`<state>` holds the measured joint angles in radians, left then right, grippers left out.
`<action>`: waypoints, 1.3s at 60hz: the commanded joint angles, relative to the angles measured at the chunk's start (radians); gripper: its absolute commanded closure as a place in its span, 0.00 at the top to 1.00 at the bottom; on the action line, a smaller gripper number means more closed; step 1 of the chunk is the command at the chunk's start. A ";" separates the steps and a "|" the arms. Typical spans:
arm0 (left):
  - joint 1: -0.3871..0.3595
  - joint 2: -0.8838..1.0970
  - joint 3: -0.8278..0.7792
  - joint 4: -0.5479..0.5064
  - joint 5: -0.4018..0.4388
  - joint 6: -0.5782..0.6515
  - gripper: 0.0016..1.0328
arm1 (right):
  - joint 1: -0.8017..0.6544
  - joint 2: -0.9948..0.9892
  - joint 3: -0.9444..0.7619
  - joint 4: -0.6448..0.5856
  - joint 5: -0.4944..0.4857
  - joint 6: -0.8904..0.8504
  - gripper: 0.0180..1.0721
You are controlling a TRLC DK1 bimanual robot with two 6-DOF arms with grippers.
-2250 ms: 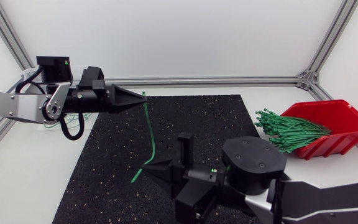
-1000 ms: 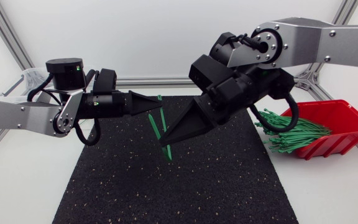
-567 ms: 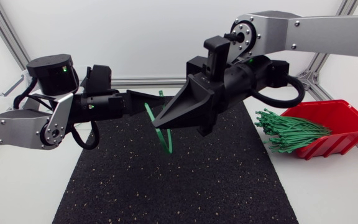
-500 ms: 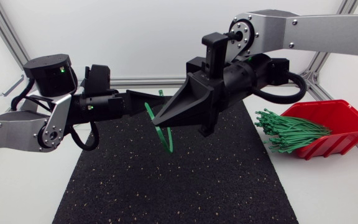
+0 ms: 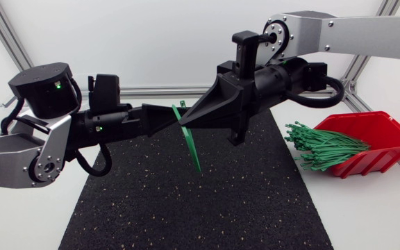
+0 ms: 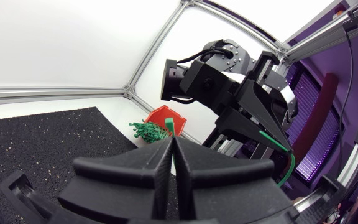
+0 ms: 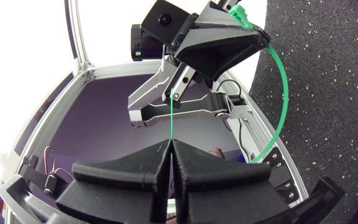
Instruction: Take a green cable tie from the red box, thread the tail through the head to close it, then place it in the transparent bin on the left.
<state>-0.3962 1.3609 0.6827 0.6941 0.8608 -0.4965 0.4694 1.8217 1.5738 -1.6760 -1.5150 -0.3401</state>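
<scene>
One green cable tie [image 5: 190, 142] is held in the air above the black mat [image 5: 144, 201], pinched by both grippers. My left gripper [image 5: 174, 117] comes in from the left and is shut on the tie's head end, whose green head [image 6: 168, 126] pokes out past the fingertips. My right gripper [image 5: 184, 121] meets it tip to tip from the right and is shut on the thin tail [image 7: 170, 134]. Between them the tie bends in a wide arc [image 7: 282, 93]. The red box [image 5: 375, 137] at the right holds a bundle of green ties [image 5: 323, 147].
Both arms cross above the mat's far half, with their tips together near its middle. The red box sits off the mat's right edge, its ties spilling towards the mat. An aluminium frame [image 5: 186, 90] runs along the table's back.
My right gripper has risen from low over the mat and rolled over, meeting the left gripper's tip. The left arm has shifted right. The tie's bend now hangs lower and narrower.
</scene>
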 commanded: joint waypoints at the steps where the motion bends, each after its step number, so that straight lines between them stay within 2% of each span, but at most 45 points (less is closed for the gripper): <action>1: -0.010 -0.025 -0.031 0.025 -0.013 0.024 0.04 | -0.006 0.022 0.000 -0.266 -0.057 0.019 0.05; 30: -0.033 -0.148 -0.094 0.044 -0.094 0.148 0.04 | -0.035 0.056 -0.001 -0.269 -0.053 0.050 0.05; 78: -0.050 -0.163 -0.123 0.044 -0.097 0.165 0.04 | -0.028 0.074 0.028 -0.264 -0.053 0.049 0.05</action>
<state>-0.4351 1.2106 0.5766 0.7197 0.7681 -0.3397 0.4366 1.8668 1.5784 -1.6764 -1.5150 -0.3134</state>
